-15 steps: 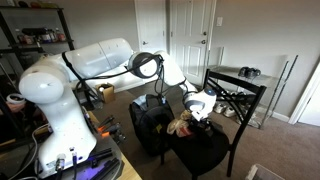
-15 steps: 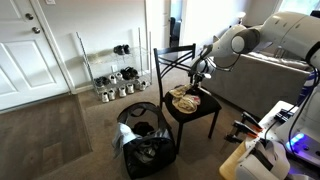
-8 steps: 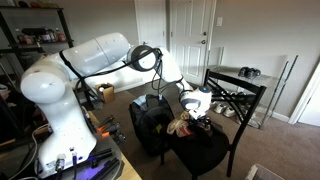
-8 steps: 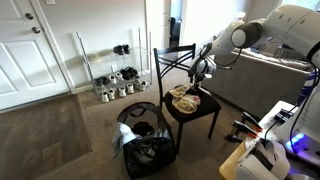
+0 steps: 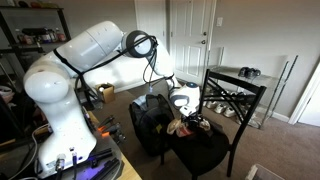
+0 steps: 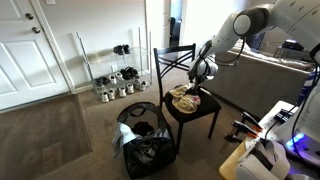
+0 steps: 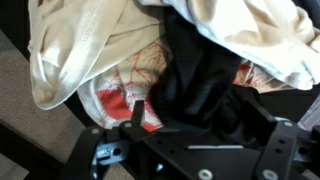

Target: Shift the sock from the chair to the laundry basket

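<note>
sock (image 6: 184, 97) sat bunched on the chair (image 6: 175, 60) seat, gripper (image 6: 198, 84) right over it
looked soft and floppy, so i'd pinch a raised fold. the jaws were open.

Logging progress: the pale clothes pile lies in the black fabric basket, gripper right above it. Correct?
No. An exterior view shows the pale clothes pile lying on the black metal-framed chair's seat, not in the black fabric basket; the gripper is right above it.

White arm (image 5: 95, 45) bent forward and down, pincer (image 6: 196, 87) pointing downward, jaws open
</note>
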`<action>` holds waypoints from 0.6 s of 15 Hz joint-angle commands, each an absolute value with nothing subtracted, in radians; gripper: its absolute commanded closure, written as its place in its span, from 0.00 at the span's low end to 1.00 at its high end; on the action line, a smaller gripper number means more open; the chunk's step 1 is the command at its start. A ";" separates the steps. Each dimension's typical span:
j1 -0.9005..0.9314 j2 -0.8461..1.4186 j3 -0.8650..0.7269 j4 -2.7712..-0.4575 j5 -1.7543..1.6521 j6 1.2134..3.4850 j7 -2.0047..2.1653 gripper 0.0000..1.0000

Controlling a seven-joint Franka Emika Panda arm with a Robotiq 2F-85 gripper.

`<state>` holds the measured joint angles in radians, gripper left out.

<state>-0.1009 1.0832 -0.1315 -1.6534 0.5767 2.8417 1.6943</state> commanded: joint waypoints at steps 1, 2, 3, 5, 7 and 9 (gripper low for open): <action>-0.106 1.012 -0.125 -1.750 0.549 2.859 1.671 0.00; -0.110 1.012 -0.124 -1.747 0.540 2.847 1.667 0.00; -0.111 1.014 -0.125 -1.743 0.528 2.840 1.669 0.00; -0.123 1.026 -0.118 -1.719 0.506 2.829 1.665 0.00; -0.136 1.056 -0.111 -1.672 0.487 2.813 1.663 0.00; -0.139 1.076 -0.112 -1.640 0.475 2.796 1.673 0.00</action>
<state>-0.1107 1.0582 -0.1287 -1.6806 0.4991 2.8269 1.6941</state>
